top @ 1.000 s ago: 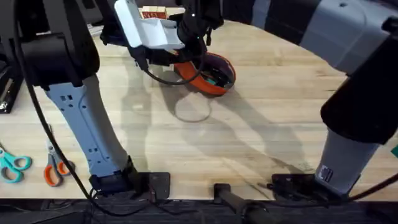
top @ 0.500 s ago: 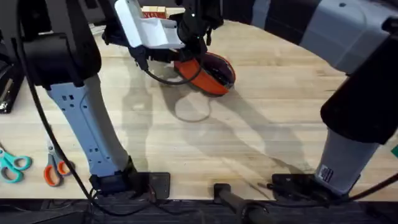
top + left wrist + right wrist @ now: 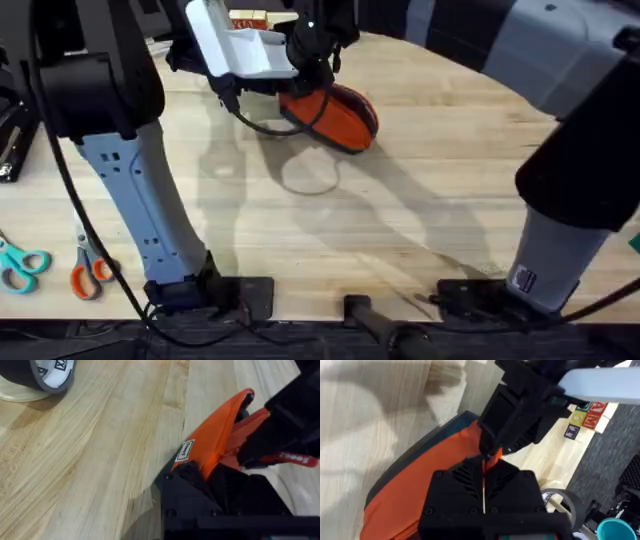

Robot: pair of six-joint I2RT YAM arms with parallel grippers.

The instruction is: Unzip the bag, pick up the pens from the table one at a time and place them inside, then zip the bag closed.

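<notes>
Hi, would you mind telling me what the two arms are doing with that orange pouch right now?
Both arms are working on the orange bag at the far middle of the table. The left gripper pinches one end of the bag, by its white label. The right gripper has its jaws shut on an orange bit at the bag's edge, apparently the zipper pull. Two pairs of scissors lie untouched near the left arm's base.

Teal-handled scissors [image 3: 22,266] lying at near left edge; orange-handled scissors [image 3: 88,272] sitting just beside them, w/ blades pointing away. Tape roll [image 3: 47,372] and lettered blocks [image 3: 585,416] resting well apart from the scissors, far side.
</notes>
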